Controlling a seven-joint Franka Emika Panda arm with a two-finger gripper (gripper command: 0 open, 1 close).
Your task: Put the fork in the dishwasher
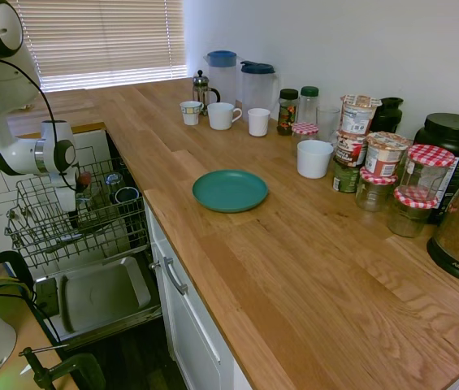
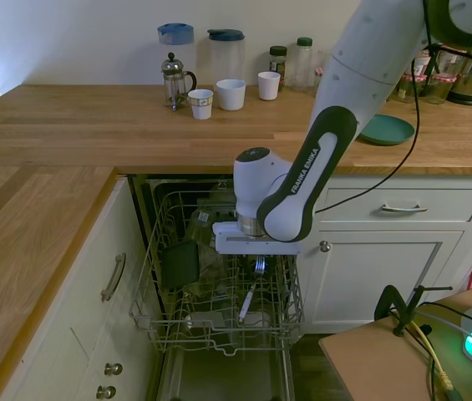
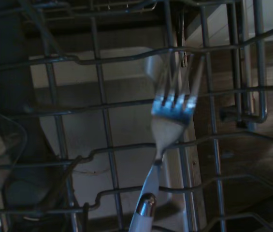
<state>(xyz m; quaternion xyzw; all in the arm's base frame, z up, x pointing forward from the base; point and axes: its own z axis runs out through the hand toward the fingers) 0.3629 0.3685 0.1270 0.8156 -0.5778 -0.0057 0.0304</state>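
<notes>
The dishwasher stands open, its grey wire rack (image 1: 42, 231) (image 2: 156, 280) pulled out over the dropped steel door (image 1: 99, 296). My gripper (image 2: 258, 269) reaches down into the right side of the rack and is shut on the fork (image 2: 247, 304) by its tine end. The slim silver fork slants down from the gripper among the wires, handle lowest. In the wrist view the fork (image 3: 172, 108) lies in front of the rack wires with its tines pointing away. In the first exterior view the rack's contents hide the fork.
A dark container (image 2: 180, 263) and a cup (image 1: 126, 195) sit in the rack. On the wooden counter are a teal plate (image 1: 230, 190), white mugs (image 1: 223, 115), jars (image 1: 385, 154) and pitchers (image 1: 257, 85). White drawers (image 1: 184, 317) flank the dishwasher.
</notes>
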